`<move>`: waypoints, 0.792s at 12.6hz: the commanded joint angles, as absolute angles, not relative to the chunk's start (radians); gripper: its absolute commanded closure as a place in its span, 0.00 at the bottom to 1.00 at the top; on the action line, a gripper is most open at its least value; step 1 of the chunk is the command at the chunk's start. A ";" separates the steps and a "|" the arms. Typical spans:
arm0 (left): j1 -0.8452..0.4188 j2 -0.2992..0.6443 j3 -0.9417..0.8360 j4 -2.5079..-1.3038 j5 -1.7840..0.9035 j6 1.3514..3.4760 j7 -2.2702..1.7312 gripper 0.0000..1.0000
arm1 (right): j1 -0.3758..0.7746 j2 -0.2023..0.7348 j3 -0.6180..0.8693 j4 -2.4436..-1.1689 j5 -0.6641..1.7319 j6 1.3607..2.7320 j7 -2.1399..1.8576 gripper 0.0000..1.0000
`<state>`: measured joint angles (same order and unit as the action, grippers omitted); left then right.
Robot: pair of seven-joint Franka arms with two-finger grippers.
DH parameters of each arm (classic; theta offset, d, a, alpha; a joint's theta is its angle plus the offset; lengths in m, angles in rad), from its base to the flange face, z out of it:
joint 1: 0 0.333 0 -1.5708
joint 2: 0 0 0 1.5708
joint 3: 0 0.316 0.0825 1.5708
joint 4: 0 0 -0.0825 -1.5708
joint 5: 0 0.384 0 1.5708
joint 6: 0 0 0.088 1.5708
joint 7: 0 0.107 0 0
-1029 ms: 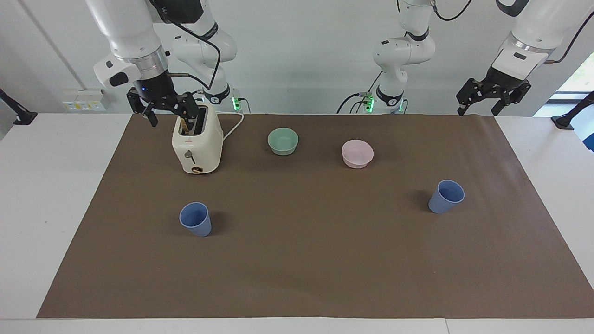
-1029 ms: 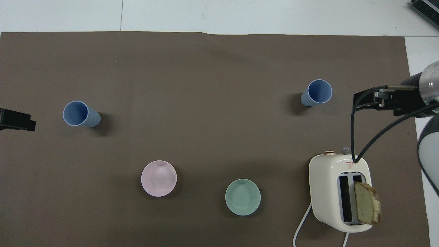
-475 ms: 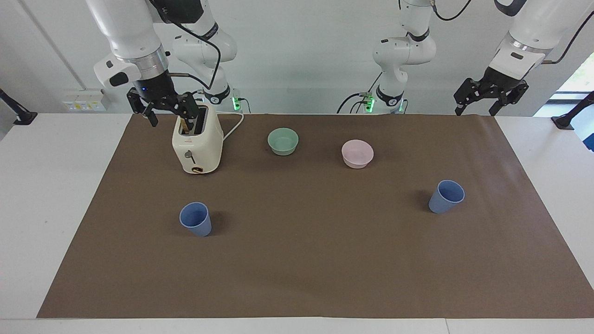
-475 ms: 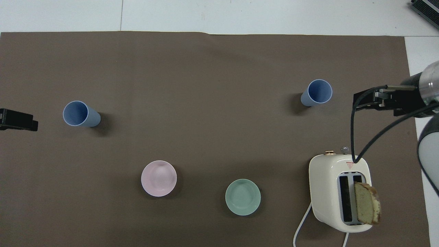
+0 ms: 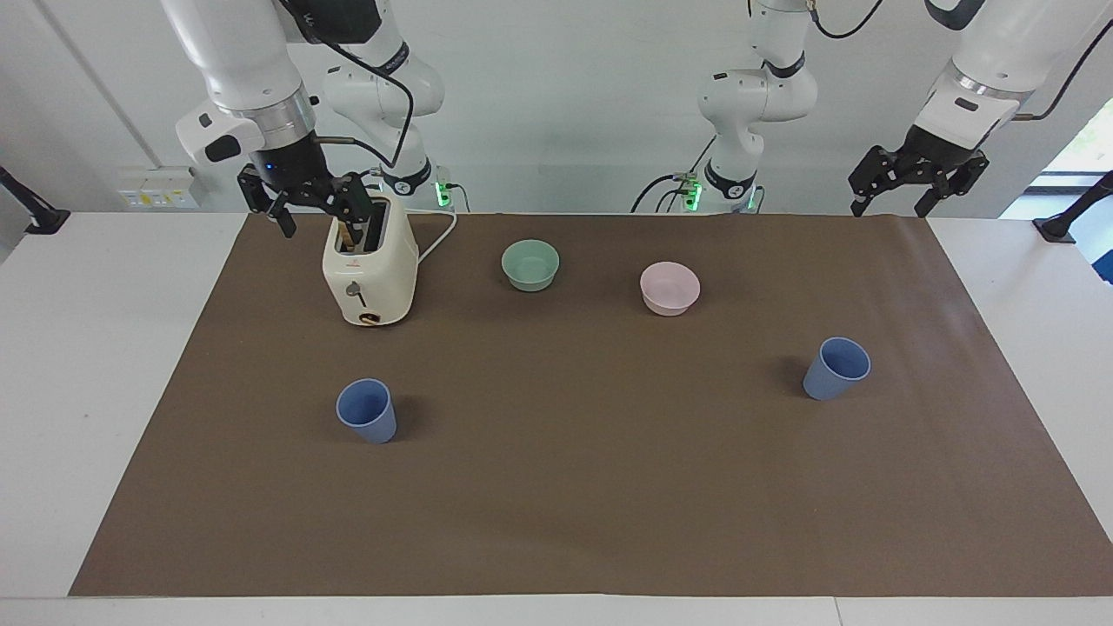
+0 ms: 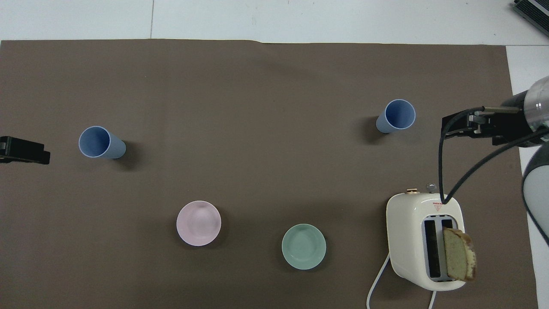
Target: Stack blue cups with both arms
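Since a second ago the left gripper (image 5: pixel 890 205) has barely been moved; nothing else has been shifted. The brown mat (image 5: pixel 574 487) is spread over most of the white table (image 5: pixel 87 365), and everything is set on it. The cream toaster (image 5: pixel 369 271) is stood at the right arm's end, close to the robots, with a slice of bread (image 6: pixel 459 254) sticking up out of one slot (its white cord is trailed toward the robots). The right gripper (image 5: pixel 306 209) is held in the air just beside the toaster's top, its fingers spread wide and nothing carried between them. The left gripper is hung above the mat's corner at the left arm's end, likewise spread wide and empty. A green bowl (image 5: pixel 530 264) and a pink bowl (image 5: pixel 669 288) are placed side by side, apart, near the robots. The two blue cups are stood upright, farther from the robots than the bowls and well apart from each other: one cup (image 5: pixel 367 410) toward the right arm's end, the other cup (image 5: pixel 836 368) toward the left arm's end. Neither is touched by a gripper.
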<state>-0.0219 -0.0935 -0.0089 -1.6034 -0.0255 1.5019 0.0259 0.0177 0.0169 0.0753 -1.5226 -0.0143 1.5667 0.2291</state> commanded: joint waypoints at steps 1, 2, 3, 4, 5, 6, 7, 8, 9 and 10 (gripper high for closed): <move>-0.041 -0.098 0.009 -1.609 -0.029 1.505 0.025 0.00 | 0.008 0.003 0.078 -1.534 -0.015 1.569 0.212 0.00; -0.037 -0.098 0.009 -1.609 -0.029 1.509 0.026 0.00 | 0.008 0.003 0.078 -1.535 -0.015 1.568 0.213 0.00; -0.035 -0.095 0.008 -1.603 -0.029 1.511 0.025 0.00 | 0.008 0.003 0.078 -1.534 -0.015 1.568 0.213 0.00; -0.041 -0.094 0.008 -1.603 -0.032 1.509 0.012 0.00 | 0.008 0.002 0.078 -1.534 -0.015 1.568 0.213 0.00; -0.043 -0.095 0.008 -1.601 -0.032 1.503 0.014 0.00 | 0.008 0.003 0.078 -1.534 -0.015 1.568 0.213 0.00; -0.044 -0.095 0.006 -1.601 -0.032 1.503 0.015 0.00 | 0.008 0.003 0.078 -1.534 -0.015 1.568 0.212 0.00; -0.044 -0.094 0.006 -1.601 -0.032 1.505 0.018 0.00 | 0.008 0.003 0.078 -1.534 -0.015 1.568 0.213 0.00; -0.043 -0.095 0.006 -1.603 -0.032 1.502 0.015 0.00 | 0.008 0.002 0.078 -1.534 -0.015 1.568 0.213 0.00; -0.041 -0.097 0.006 -1.611 -0.034 1.518 0.009 0.00 | 0.008 0.003 0.078 -1.534 -0.015 1.568 0.213 0.00; -0.028 -0.094 0.006 -1.611 -0.034 1.551 0.011 0.00 | 0.008 0.002 0.078 -1.535 -0.015 1.568 0.213 0.00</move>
